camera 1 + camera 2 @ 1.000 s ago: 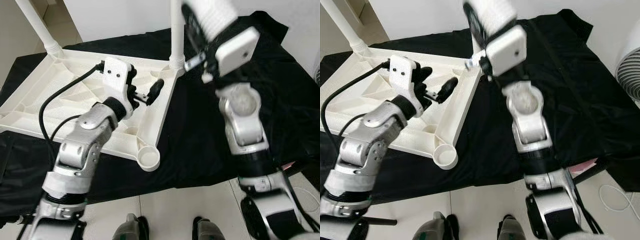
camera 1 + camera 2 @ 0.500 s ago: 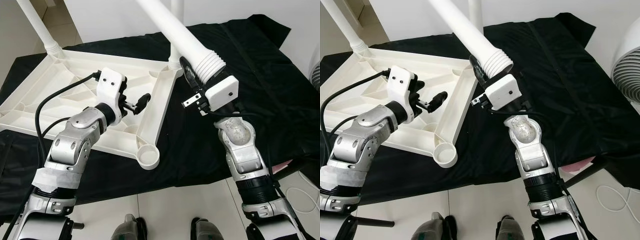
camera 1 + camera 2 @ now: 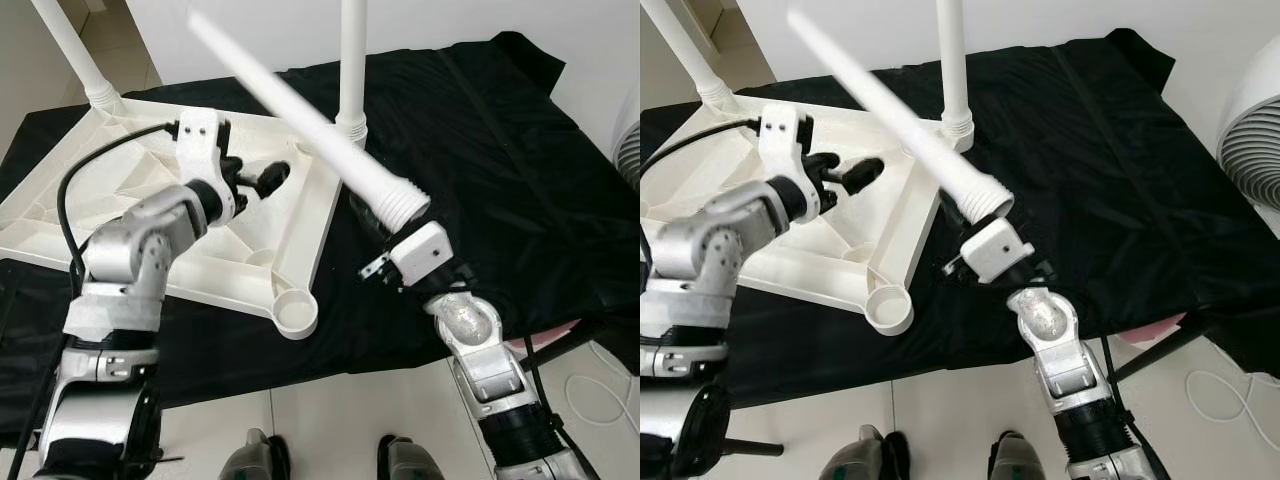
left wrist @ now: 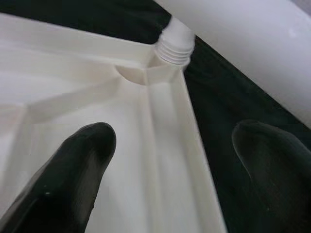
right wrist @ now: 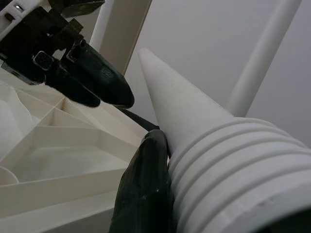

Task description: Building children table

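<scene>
Item 1, tabletop (image 3: pixel 120 190): white plastic, lying underside up on the black cloth (image 3: pixel 480 150), ribs and corner sockets facing you. It fills the 9 to 11 o'clock part of your head view.

Item 2, fitted legs: two white legs already stand upright in sockets, one at the far left corner (image 3: pixel 75 55) at 11 o'clock, one at the far right corner (image 3: pixel 351 70) at 12 o'clock. The empty socket (image 3: pixel 297 317) at the near right corner sits close to centre, open end up.

Item 3, loose leg (image 3: pixel 300 120): a tapered white leg with a ribbed threaded collar at its thick end. It slants from the collar near centre up toward 11 o'clock, crossing above the tabletop.

Item 4, right gripper (image 5: pixel 150 179): your right arm rises from 5 o'clock, forearm angled up and inward, wrist tipped back. Its fingers are clamped onto the loose leg just at the collar; in the right wrist view one black finger (image 5: pixel 146 189) presses against the ribs.

Item 5, left gripper (image 3: pixel 262 181): your left arm comes up from 7 o'clock, elbow bent, forearm reaching over the tabletop toward its far right corner. The fingers (image 4: pixel 73 165) are spread wide with nothing between them, hovering above the inner rim beside the fitted right leg.
</scene>
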Robot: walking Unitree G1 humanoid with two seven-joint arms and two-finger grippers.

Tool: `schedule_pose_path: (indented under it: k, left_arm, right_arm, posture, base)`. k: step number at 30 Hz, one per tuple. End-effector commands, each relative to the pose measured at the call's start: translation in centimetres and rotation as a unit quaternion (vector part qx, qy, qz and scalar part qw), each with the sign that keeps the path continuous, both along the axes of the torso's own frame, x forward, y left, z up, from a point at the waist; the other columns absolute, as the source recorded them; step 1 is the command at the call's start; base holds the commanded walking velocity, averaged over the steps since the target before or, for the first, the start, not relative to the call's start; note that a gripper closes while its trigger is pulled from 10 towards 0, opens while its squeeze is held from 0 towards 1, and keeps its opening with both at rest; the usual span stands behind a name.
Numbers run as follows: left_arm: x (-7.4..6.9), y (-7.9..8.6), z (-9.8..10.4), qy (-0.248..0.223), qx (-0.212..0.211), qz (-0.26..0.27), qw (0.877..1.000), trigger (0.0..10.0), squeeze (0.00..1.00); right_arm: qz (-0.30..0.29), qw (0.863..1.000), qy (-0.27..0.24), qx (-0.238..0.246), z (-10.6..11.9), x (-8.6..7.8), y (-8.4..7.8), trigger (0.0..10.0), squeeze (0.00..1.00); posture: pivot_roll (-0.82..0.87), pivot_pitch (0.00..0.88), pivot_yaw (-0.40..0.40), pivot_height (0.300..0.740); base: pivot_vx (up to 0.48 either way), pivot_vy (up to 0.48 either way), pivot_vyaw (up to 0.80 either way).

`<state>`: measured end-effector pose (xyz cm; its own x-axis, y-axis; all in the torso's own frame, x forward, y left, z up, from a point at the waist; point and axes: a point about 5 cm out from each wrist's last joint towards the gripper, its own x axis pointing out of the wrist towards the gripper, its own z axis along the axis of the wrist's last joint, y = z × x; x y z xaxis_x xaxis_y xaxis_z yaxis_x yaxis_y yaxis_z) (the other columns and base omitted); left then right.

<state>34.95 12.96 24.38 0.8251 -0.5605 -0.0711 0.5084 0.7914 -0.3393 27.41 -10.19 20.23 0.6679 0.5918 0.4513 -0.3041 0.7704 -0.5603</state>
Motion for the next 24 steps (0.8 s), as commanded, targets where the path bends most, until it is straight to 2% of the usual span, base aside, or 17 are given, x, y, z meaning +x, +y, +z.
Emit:
schedule_pose_path:
  k: [1,5,10,12,13,16,21,24]
  left_arm:
    - [-0.1,0.2,-0.2,0.031,-0.017,-0.011,0.999,10.0,0.00]
    - [-0.4,-1.1,-0.1,0.077,-0.066,-0.055,0.993,10.0,0.00]
    - [-0.6,-1.5,0.1,0.095,-0.091,-0.076,0.988,10.0,0.00]
    - [-0.7,-1.4,0.1,0.097,-0.093,-0.076,0.988,10.0,0.00]
    - [-0.4,-0.8,0.1,0.098,-0.090,-0.059,0.989,10.0,0.00]
    - [-0.3,-0.4,0.1,0.098,-0.092,-0.044,0.990,10.0,0.00]
    - [-0.2,0.0,0.6,0.093,-0.112,-0.028,0.989,10.0,0.00]
    - [0.0,0.0,0.3,0.094,-0.118,-0.013,0.988,10.0,0.00]
  right_arm:
    - [0.013,1.000,-0.013,-0.007,0.1,-0.5,0.4,10.0,0.00]
    - [0.011,1.000,-0.014,-0.016,-0.2,-0.4,0.5,10.0,0.00]
    - [0.005,1.000,-0.015,-0.019,-0.4,-0.2,0.4,10.0,0.00]
    - [0.000,1.000,-0.014,-0.019,-0.4,-0.1,0.2,10.0,0.00]
    - [-0.035,0.999,-0.015,-0.007,-0.4,0.6,-0.6,10.0,0.00]
    - [-0.065,0.998,-0.012,0.011,-0.4,1.0,-1.3,10.0,0.00]
    - [-0.081,0.996,0.006,0.046,-0.6,1.6,-1.7,10.0,0.00]
    - [-0.072,0.996,0.017,0.058,-0.7,1.9,-1.4,10.0,0.00]
  posture:
    - [-0.10,0.150,0.102,0.740]
    - [-0.10,0.146,0.105,0.740]
    - [-0.10,0.142,0.106,0.740]
    - [-0.10,0.139,0.106,0.740]
    - [-0.10,0.135,0.105,0.740]
    - [-0.10,0.132,0.106,0.740]
    - [-0.09,0.128,0.102,0.740]
    - [-0.09,0.128,0.103,0.740]
  base:
    - [0.000,0.000,0.00]
    - [0.000,0.000,0.00]
    - [0.000,0.000,0.00]
    - [0.000,0.000,0.00]
    - [0.000,0.000,0.00]
    - [0.000,0.000,0.00]
    - [0.000,0.000,0.00]
    - [0.000,0.000,0.00]
